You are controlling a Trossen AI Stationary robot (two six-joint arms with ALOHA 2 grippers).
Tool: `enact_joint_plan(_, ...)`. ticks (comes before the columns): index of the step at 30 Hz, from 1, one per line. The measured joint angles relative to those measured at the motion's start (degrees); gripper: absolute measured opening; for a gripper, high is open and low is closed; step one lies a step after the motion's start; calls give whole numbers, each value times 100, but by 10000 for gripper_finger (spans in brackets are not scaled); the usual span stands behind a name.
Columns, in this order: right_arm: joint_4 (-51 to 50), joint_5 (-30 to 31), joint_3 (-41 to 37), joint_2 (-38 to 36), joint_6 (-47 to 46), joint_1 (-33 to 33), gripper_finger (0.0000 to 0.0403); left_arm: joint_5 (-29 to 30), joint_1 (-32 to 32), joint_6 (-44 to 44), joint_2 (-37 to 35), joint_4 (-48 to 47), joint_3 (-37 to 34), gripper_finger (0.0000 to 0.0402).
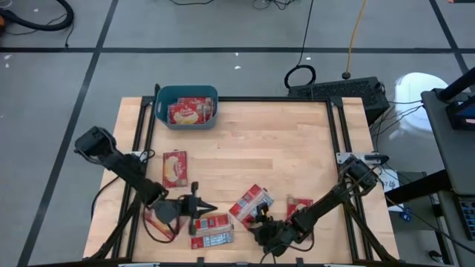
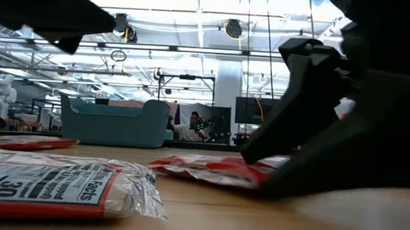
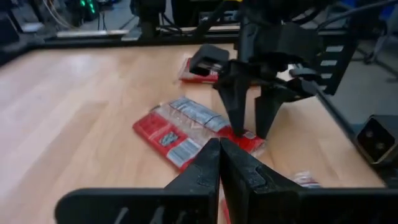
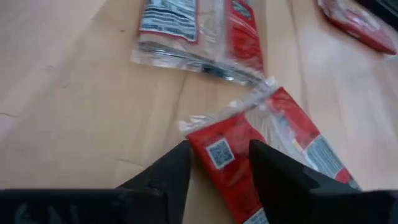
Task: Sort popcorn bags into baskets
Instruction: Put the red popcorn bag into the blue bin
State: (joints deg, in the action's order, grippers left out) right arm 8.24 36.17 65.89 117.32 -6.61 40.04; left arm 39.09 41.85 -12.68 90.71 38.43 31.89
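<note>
The teal basket [image 1: 185,106] stands at the table's far left and holds a few red popcorn bags. Several more bags lie flat on the wood: one [image 1: 174,168] left of centre, two [image 1: 211,230] near the front edge, one [image 1: 299,206] to the right. My right gripper [image 4: 219,149] is open, pointing down over a red bag [image 1: 251,204], one finger on either side of its near end. My left gripper [image 1: 206,208] is shut and hovers above the front bags, touching nothing; it also shows in the left wrist view [image 3: 219,144]. My right gripper comes from above, slanting down, with its open fingers [image 3: 239,106] astride the end of the red bag [image 4: 214,152] that carries a small square code. The bag lies flat on the table. Whether the fingertips touch it, I cannot tell.
Another bag [image 4: 186,31] lies print-side up just beyond the one under my right gripper. A bag [image 2: 44,187] lies close to the low camera. The table's black frame rails [image 1: 141,133] run along both sides. Bare wood [image 1: 282,141] fills the table's middle and far right.
</note>
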Motion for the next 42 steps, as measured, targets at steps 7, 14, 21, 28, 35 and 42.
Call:
enact_joint_plan(7,50,-25,-103,-4,143,-200,60,-1,-280,366,119,-85,158,14)
enact_joint_plan(14,282,-30,-115,-4,160,-401,10,-52,-502,502,117,-396,132,15)
enact_joint_plan(21,998,-56,-118,-61,723,-652,1,-198,-547,649,117,-741,130,63)
enact_joint_plan(28,1065,-1042,-118,-79,701,-932,1,-162,-525,701,117,-919,128,165)
enact_joint_plan(35,784,-1092,-118,-81,504,-880,53,-153,-595,588,117,-1209,128,208)
enact_joint_plan(42,732,-924,-113,-81,452,-838,156,-153,-599,445,117,-1210,128,209)
